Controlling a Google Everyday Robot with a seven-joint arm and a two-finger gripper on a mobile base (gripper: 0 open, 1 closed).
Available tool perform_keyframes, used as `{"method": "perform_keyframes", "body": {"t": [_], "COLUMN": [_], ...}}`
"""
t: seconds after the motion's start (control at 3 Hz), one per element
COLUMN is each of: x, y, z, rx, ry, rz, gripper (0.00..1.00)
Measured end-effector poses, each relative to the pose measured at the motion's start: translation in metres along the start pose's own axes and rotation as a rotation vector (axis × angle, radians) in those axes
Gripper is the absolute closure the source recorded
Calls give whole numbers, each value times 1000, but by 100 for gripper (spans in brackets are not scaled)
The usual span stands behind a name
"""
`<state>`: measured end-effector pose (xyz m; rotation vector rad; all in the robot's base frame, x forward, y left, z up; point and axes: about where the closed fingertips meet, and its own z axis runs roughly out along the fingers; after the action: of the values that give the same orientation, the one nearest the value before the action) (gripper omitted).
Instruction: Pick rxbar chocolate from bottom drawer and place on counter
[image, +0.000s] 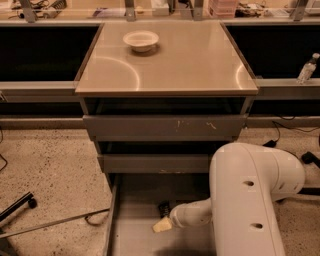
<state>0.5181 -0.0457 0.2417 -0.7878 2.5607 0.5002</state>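
Speckled tan flooring surrounds a drawer cabinet that stands between two dark side shelves; its top is the counter, a glossy beige square with a thin darker edge, catching curved glints of light. On the counter, towards the back left, sits a small white bowl; on the ledge to the right of the cabinet stands a clear water bottle. Below the counter the top drawer shows a scuffed grey front and is pushed in; the middle drawer beneath it is likewise closed. The bottom drawer is pulled out towards the camera, its plain grey floor and low left wall in view.

The rxbar chocolate lies on that drawer floor, a small dark shape roughly mid-width; it is not on the counter. The white robot arm fills the lower right and reaches leftwards into the drawer; the gripper hangs low inside the bottom drawer, its pale tip just in front of the bar. Whether it touches the bar cannot be told, but the gripper is spread. On the floor to the left lie a thin metal rod and a dark wheeled leg.
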Motion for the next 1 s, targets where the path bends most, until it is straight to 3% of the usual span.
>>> {"method": "perform_keyframes", "body": {"t": [0.67,1.0], "x": [-54,-61], "y": [6,-2], "z": [78,103], "rx": [-68,-70], "ry": [-88,-100], "rz": [-12,-14], "gripper": [0,0]}}
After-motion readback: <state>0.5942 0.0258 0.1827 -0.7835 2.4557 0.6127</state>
